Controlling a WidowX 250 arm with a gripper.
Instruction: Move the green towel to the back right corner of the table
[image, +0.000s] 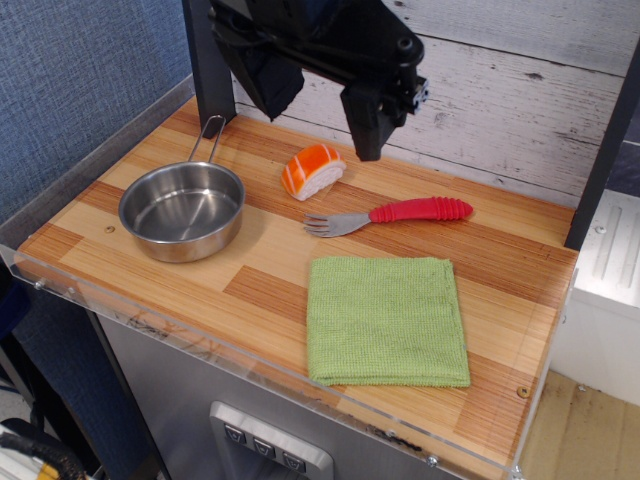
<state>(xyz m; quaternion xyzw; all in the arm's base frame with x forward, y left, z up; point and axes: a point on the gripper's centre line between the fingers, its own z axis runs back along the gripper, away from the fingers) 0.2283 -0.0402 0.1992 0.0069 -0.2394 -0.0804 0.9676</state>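
Lying flat on the table (150, 262), near the front right: the green towel (386, 320), square, edges straight. Just beyond its far edge, a fork with a red handle (390, 215). Farther back, an orange-and-white piece of toy sushi (312, 171). At the left, a steel pan (184, 208), handle pointing away. Hanging above the far side, the black gripper (368, 125), holding nothing; open or closed, impossible to tell.

No text, label, brand, number or sign can be read anywhere; the three grey buttons (264, 447) under the striped wooden worktop (265, 290) show marks too small to read.
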